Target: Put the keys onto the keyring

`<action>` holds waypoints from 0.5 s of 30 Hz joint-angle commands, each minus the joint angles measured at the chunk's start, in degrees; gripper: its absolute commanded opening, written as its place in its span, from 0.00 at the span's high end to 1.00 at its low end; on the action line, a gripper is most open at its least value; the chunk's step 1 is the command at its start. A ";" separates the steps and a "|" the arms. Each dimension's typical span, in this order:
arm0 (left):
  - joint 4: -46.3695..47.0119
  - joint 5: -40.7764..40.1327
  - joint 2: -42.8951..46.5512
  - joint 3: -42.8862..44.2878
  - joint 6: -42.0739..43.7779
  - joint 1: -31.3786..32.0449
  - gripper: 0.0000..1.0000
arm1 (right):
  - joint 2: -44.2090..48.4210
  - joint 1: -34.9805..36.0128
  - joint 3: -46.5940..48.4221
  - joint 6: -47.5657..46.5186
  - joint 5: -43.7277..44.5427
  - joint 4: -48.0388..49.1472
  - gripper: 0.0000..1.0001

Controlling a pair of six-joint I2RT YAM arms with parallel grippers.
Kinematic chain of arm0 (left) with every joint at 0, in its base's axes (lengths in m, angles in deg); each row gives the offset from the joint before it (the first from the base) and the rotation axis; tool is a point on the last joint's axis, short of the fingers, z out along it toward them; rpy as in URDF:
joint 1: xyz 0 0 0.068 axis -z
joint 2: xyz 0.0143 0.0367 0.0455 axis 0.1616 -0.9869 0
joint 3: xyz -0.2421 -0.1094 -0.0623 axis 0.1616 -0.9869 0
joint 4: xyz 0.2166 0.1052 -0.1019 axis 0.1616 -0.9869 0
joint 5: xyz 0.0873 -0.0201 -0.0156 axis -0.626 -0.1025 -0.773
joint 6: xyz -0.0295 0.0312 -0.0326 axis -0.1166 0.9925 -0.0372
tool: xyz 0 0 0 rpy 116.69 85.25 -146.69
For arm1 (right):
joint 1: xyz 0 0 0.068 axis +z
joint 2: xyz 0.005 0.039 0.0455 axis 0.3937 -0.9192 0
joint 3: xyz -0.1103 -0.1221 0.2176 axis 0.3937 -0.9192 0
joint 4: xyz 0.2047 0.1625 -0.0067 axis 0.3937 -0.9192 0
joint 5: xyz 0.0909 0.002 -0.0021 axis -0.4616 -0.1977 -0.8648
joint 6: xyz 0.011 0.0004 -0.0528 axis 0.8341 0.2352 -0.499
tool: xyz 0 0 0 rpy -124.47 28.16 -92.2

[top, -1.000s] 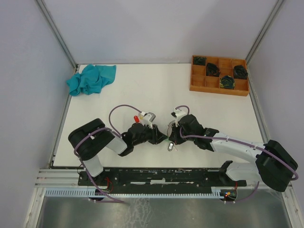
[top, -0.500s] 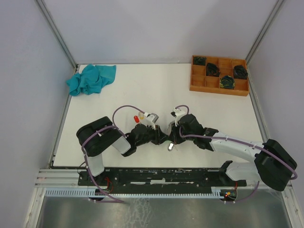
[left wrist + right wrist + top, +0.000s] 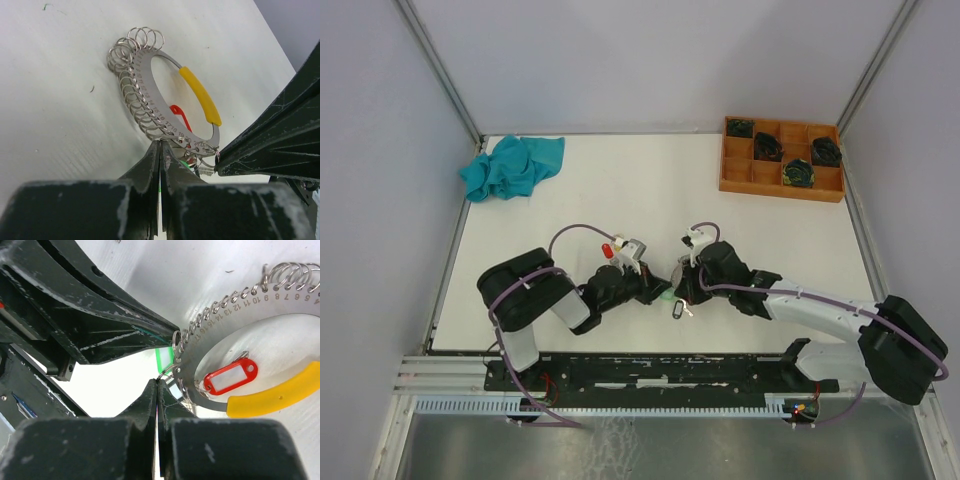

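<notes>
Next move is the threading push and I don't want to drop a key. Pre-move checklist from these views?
1. Left gripper shut at the keyring edge: ok.
2. Right gripper shut by the small split rings: ok.
3. Red tag appears hooked on the keyring: ok.
4. Green tag threaded on: cannot tell, mostly hidden.
5. Gap between the two grippers: cannot tell, very close.
</notes>
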 commanded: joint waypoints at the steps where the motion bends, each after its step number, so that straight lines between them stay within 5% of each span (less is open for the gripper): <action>1: 3.13 -2.24 3.68 -0.71 4.22 0.26 0.97 | 3.02 -0.07 -0.04 -0.06 1.24 -0.07 0.98; 15: -5.83 -3.31 9.43 -0.91 7.78 0.78 0.97 | 4.03 -0.39 7.29 -7.49 2.68 -13.80 0.74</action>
